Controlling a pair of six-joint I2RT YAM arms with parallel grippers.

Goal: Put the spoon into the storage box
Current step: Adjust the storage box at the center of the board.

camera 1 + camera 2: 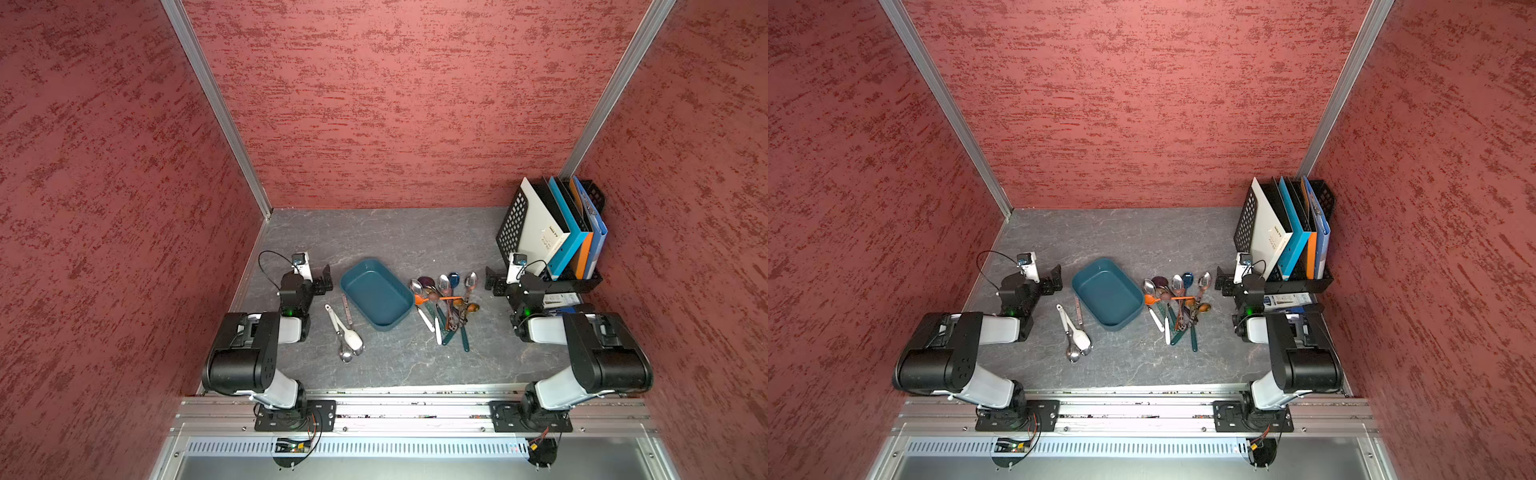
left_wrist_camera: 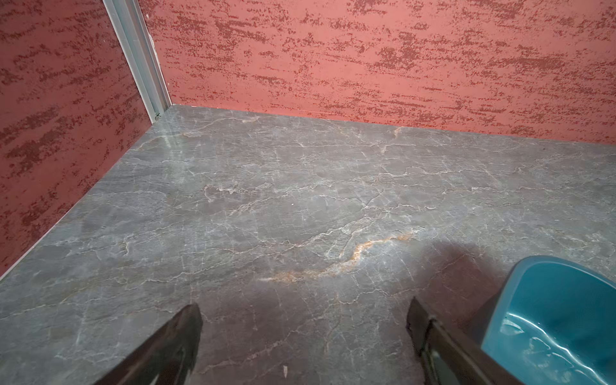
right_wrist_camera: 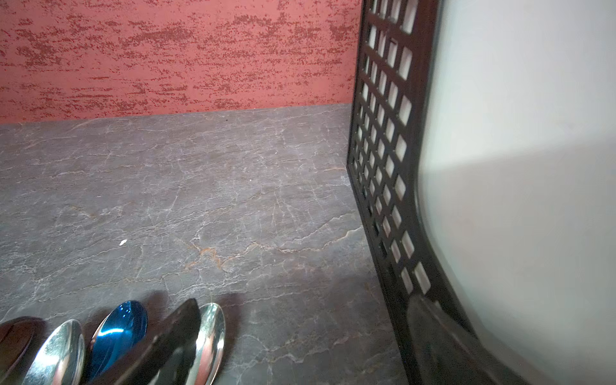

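1. Nearest the lens in both top views, the left arm point(image 1: 241, 357) and right arm point(image 1: 602, 353) fold low at the frame's bottom corners.
2. Left gripper point(image 1: 326, 279) and right gripper point(image 1: 492, 280) both stand spread wide and hold nothing.
3. Every spoon lies on the table point(image 1: 374, 232): a tangled spoon pile point(image 1: 444, 305) just right of centre, and a smaller cluster of spoons point(image 1: 347, 332) lower left of the storage box point(image 1: 374, 291).
4. Likely trouble: an orange spoon point(image 1: 419, 299) lies crosswise over the pile, so lifting one handle could drag its neighbours, and thin handles lying flat may slip the grip.
5. In the right wrist view one finger point(image 3: 180, 333) overlaps a silver bowl, touching or not I cannot tell. The file rack point(image 3: 383, 133) stands near, so a wide swing could strike it.
6. Being shallow plastic, the box may slide if nudged.
7. Storage box: empty. File rack: binders point(image 1: 569, 232) standing upright.
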